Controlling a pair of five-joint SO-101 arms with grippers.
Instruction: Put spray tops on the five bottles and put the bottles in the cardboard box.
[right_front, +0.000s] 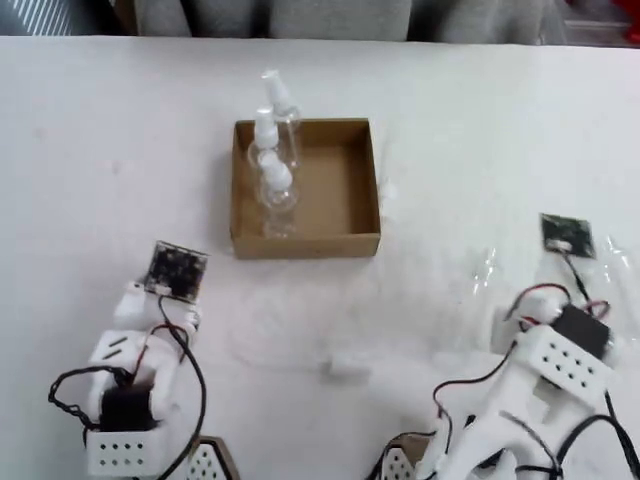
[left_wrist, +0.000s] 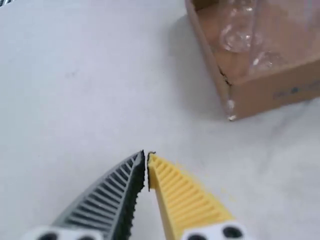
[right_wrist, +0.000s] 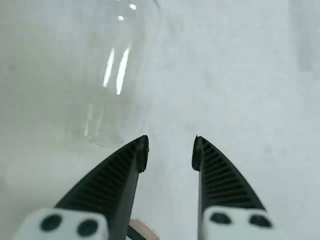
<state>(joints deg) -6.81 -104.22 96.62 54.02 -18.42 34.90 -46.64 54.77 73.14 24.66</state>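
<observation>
A: Big stuff first - go.
B: White table (right_front: 90, 140), everything sits on it. Left arm (right_front: 130, 395) and right arm (right_front: 545, 375) are at the near edge, well apart.

A: Box?
B: The box (right_front: 330, 195) is brown cardboard with an open top. It sits mid-table beyond both arms, nearer the left one.

A: What's in it?
B: Three clear bottles (right_front: 277, 190) in a row along the wall on the left arm's side. They have white spray tops (right_front: 265, 128) on. The two nearer ones are inside. The farthest is at the far rim, and I can't tell if it's in or just behind.

A: Any others?
B: One loose bottle (right_wrist: 115, 75), clear, lying on the table just ahead of the right jaws and off to one side. It's apart from them. Its neck end is cut off, so I can't tell about a top.

A: Jaws?
B: Left jaws are closed tip to tip over bare table with nothing between them - the box corner is near, ahead of them. Right jaws are parted a little, with a clear gap and nothing held.

A: Anything small?
B: A white bit (right_front: 345, 367) on the table between the arms, too blurred to name.
</observation>
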